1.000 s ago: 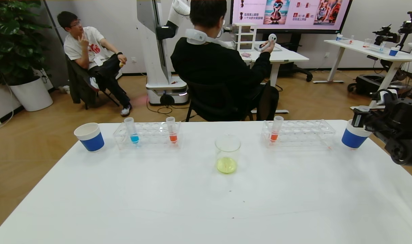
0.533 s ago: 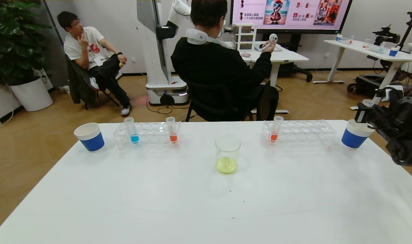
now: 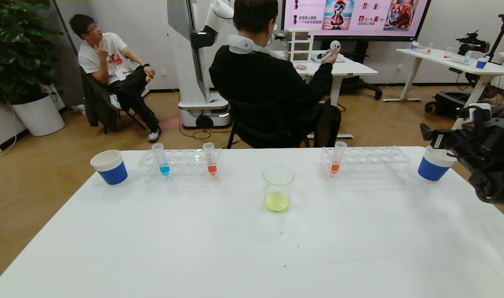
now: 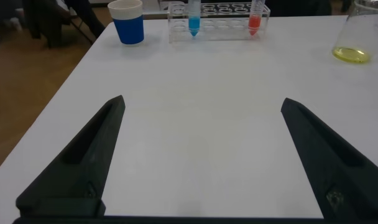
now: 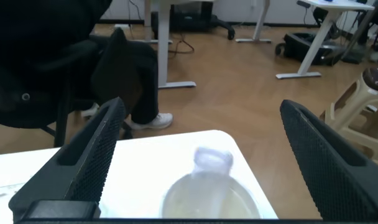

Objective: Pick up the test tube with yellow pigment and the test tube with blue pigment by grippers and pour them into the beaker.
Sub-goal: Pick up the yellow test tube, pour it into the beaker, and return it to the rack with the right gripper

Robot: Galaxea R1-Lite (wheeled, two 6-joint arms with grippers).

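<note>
The beaker (image 3: 278, 188) stands mid-table with yellow liquid in its bottom; it also shows in the left wrist view (image 4: 355, 34). The test tube with blue pigment (image 3: 162, 159) stands upright in the left rack (image 3: 181, 165), seen too in the left wrist view (image 4: 193, 17). No tube holding yellow liquid shows. A clear tube (image 5: 212, 163) rests in the right blue cup (image 3: 433, 165). My right gripper (image 3: 436, 138) hovers open and empty just above that cup (image 5: 207, 199). My left gripper (image 4: 202, 102) is open and empty over the near left table.
A second blue cup (image 3: 109, 166) stands at the far left. Orange-red tubes stand in the left rack (image 3: 211, 159) and the right rack (image 3: 337, 158). Seated people and a robot base are beyond the table's far edge.
My right gripper has risen a little from the right blue cup and swung slightly left. The clear tube has gone from my right gripper into the right blue cup; the other tubes, beaker and cups have not moved.
</note>
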